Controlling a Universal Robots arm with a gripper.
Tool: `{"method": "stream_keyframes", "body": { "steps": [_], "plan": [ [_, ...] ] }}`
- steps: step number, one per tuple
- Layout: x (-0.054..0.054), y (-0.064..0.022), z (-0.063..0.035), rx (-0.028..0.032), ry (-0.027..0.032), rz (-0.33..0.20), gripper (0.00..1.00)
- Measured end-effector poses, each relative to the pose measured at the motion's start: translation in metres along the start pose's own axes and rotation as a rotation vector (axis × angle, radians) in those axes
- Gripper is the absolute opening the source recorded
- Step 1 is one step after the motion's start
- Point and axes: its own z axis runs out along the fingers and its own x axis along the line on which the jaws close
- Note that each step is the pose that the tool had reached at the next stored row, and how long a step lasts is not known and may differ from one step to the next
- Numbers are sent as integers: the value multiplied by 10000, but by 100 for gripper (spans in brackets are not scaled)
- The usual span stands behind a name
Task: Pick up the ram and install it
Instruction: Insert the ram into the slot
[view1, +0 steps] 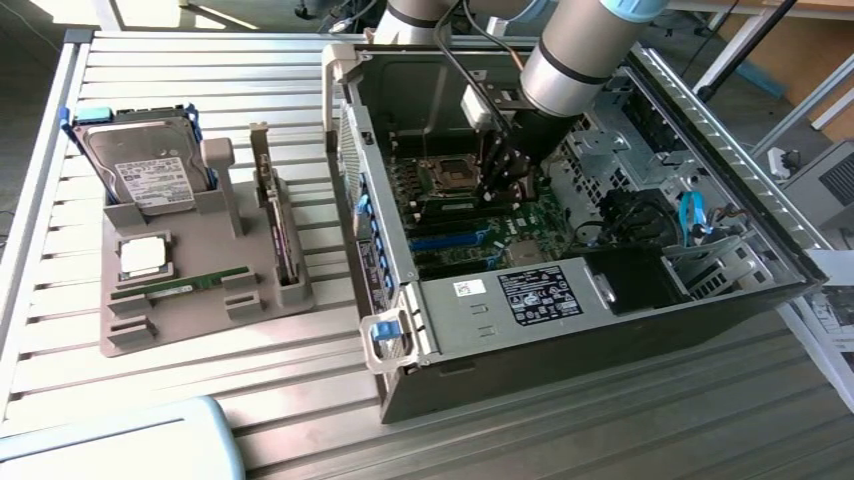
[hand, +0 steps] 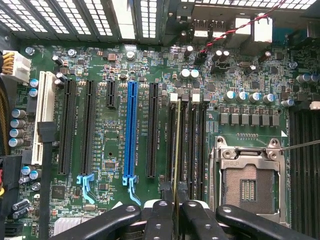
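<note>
pickup done: our gripper (hand: 176, 194) jaws pinch the ram (hand: 176, 145) | at memory slots (hand: 192, 145), exterior view's centre | full seating seemingly left

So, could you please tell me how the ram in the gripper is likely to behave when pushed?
The ram is a thin board gripped edge-on by the gripper, so it probably weighs little and is stiff lengthwise. Pushed sideways, so slim a board could flex or crack. Held by one narrow edge at the memory slots, it may tilt.

Workshop: slatted metal bench (view1: 174, 60), opened PC case (view1: 574, 355), parts fixture (view1: 200, 240).
</note>
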Motion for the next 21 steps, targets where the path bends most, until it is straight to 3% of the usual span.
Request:
{"method": "stream_keyframes", "body": {
  "steps": [21],
  "plan": [
    [0,0,1,-11,35,-323,14]
  ]
}}
